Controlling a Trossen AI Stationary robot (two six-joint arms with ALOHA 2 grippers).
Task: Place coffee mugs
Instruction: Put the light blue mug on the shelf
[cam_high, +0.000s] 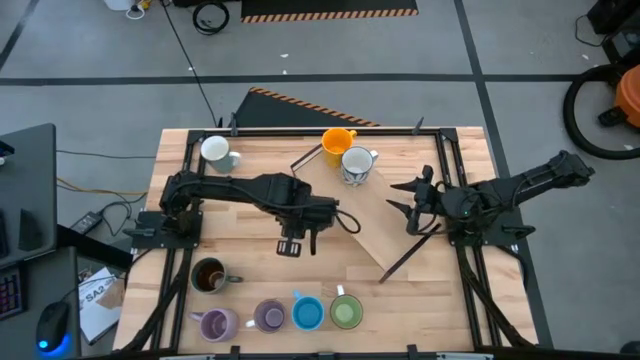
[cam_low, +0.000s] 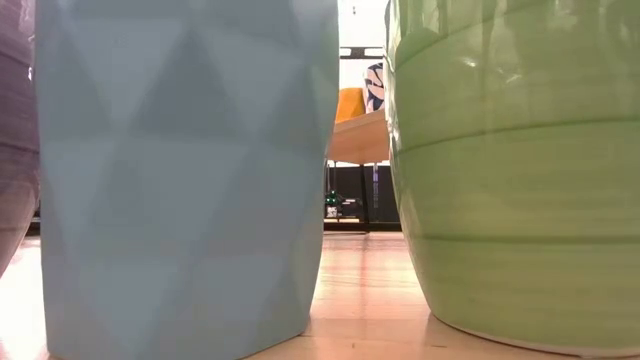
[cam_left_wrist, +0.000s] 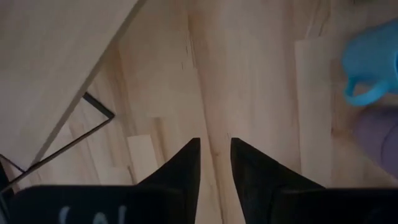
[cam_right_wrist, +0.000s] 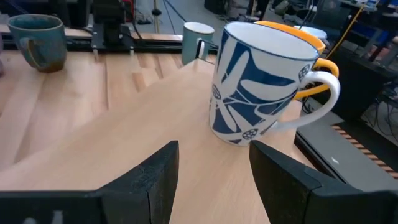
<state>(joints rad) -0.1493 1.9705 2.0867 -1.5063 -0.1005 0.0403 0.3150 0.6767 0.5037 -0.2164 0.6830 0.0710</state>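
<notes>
With its jaws apart, the right gripper (cam_right_wrist: 213, 167) faces the white-and-blue mug (cam_right_wrist: 261, 84) on the raised board (cam_high: 372, 225), orange mug (cam_high: 337, 140) touching behind it; a misaligned reach could topple both, while the left gripper (cam_left_wrist: 214, 163) hangs empty, nearly closed

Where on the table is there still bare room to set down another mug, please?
Bare wood lies between the left gripper and the green mug, and near the right arm. The front row beside the blue mug is crowded, as is the board by the orange mug.
</notes>
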